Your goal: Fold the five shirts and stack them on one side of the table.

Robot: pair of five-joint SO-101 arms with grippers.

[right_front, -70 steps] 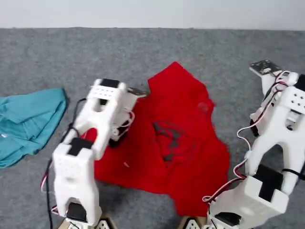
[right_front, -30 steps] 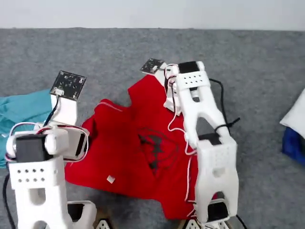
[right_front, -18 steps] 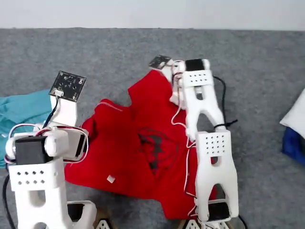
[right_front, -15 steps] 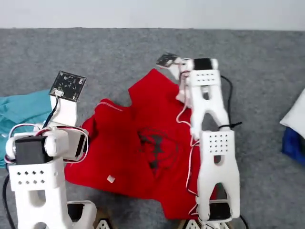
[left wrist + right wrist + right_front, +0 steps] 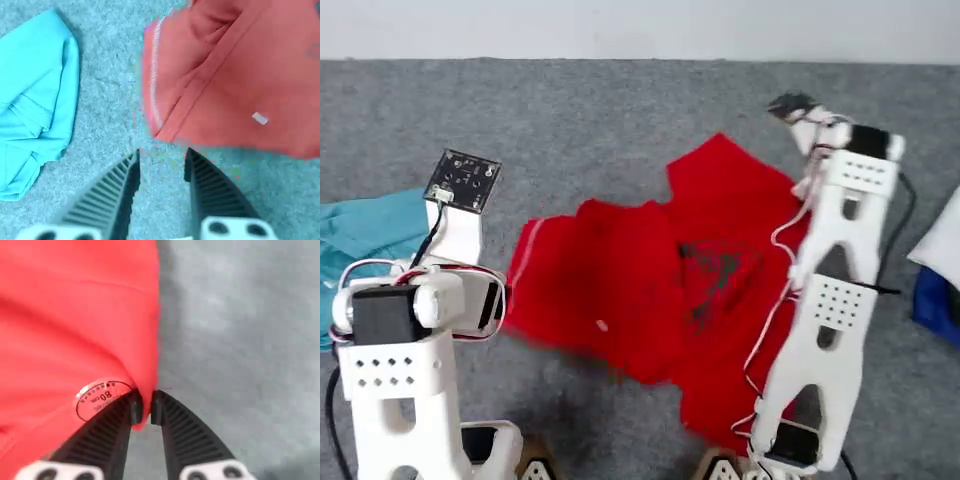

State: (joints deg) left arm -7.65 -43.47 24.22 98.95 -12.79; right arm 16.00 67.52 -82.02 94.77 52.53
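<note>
Pinching red shirt [image 5: 75,300] edge, right tool [image 5: 146,399] clamped; drag slow, low to flatten. Left tool [image 5: 161,157] apart just beside shirt: pin it.

The right arm [image 5: 830,300] is reaching far out over the table, nearly straight from base to wrist, in the high view. Its gripper [image 5: 145,396] is pinching the edge of the red shirt [image 5: 75,315], with the jaws drawn close on the fold of cloth. The left arm [image 5: 400,340] is standing folded back near its base, wrist raised. The left gripper [image 5: 162,155] is hanging with its two ribbed fingers [image 5: 122,187] parted, gripping nothing.
</note>
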